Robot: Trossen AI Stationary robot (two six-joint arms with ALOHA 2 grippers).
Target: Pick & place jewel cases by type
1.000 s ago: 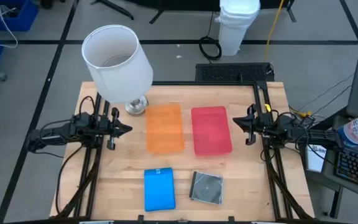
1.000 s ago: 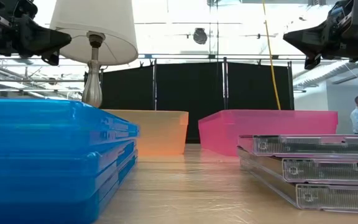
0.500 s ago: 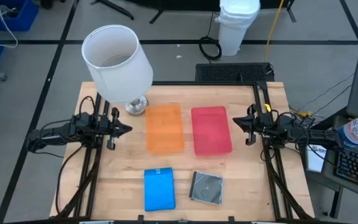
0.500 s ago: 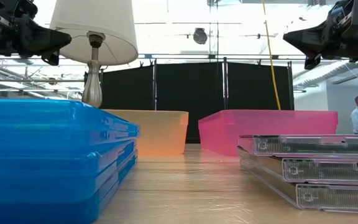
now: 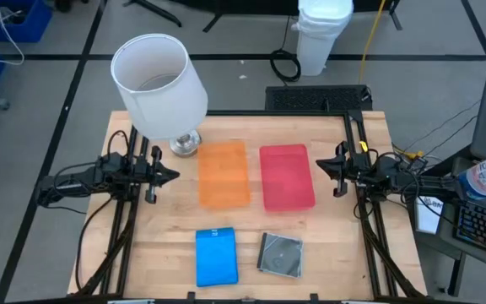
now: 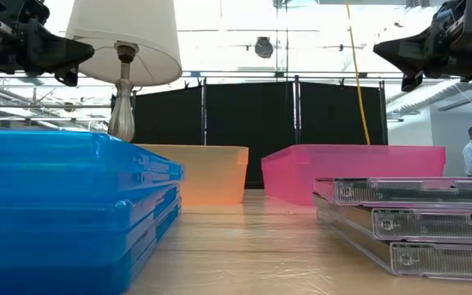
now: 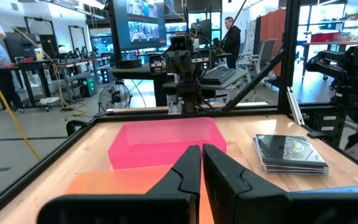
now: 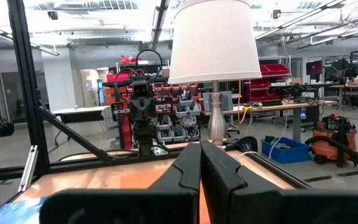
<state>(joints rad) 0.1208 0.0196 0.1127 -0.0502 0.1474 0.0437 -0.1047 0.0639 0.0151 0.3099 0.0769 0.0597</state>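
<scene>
nothing has been sorted yet, judging by the layout. the blue jewel cases (image 5: 217, 256) are stacked near the front edge of the table (image 5: 336, 253), and the clear jewel cases (image 5: 279, 253) are stacked just beside them, toward the right. the orange tray (image 5: 224, 173) and the red tray (image 5: 287, 176) lie side by side at the middle of the table, with no case seen in either. the left gripper (image 5: 172, 176) is held at the left edge and the right gripper (image 5: 319, 166) at the right edge, both with jaws pressed together and nothing held. every case is left to be picked and placed. a lamp (image 5: 159, 84) stands near the back left corner.
</scene>
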